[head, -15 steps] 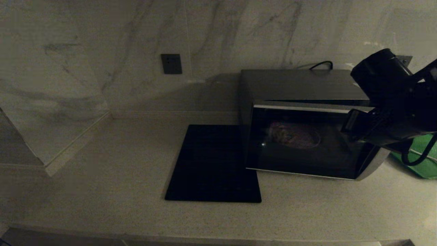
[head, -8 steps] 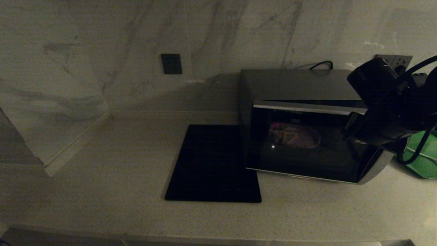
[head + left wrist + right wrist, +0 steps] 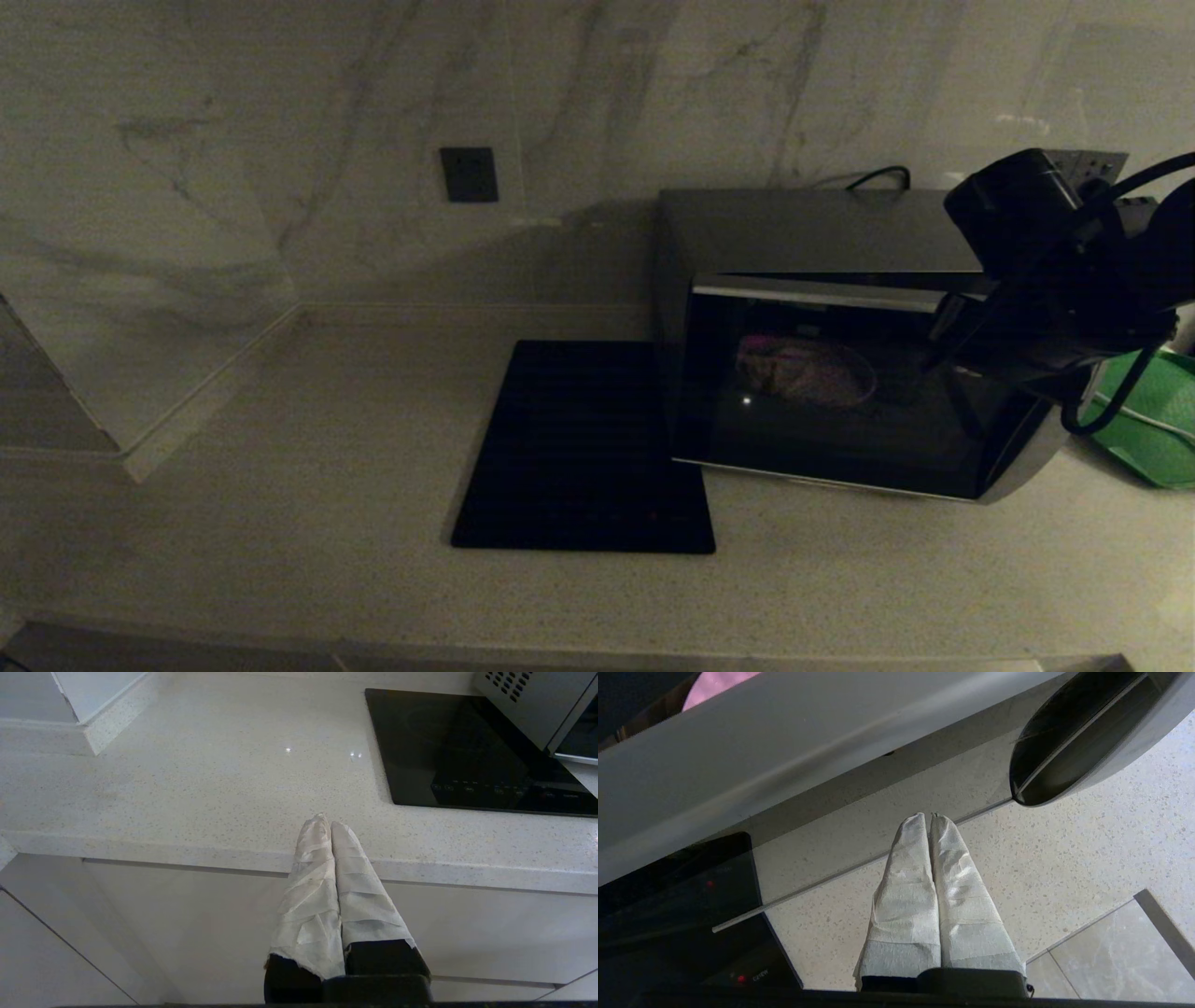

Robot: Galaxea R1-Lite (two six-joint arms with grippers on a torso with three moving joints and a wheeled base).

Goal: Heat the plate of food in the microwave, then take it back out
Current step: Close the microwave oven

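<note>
Right claw (image 3: 928, 816) lower now before microwave (image 3: 822, 336), fingers pressed together, half hiding its panel; plate of food (image 3: 805, 371) dim behind glass.

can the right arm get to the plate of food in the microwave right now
Probably not yet. The plate of food sits inside the microwave behind the dark glass door, which looks almost closed. The right gripper, jaws shut, is at the door's right edge, so the door must swing open first.

Hovering above the speckled desk (image 3: 1087, 826), right gripper (image 3: 928, 815) fingers (image 3: 906, 882) pressing together, empty; lying close beneath the microwave (image 3: 794, 751) door edge, beside a black mat (image 3: 677, 896).
</note>
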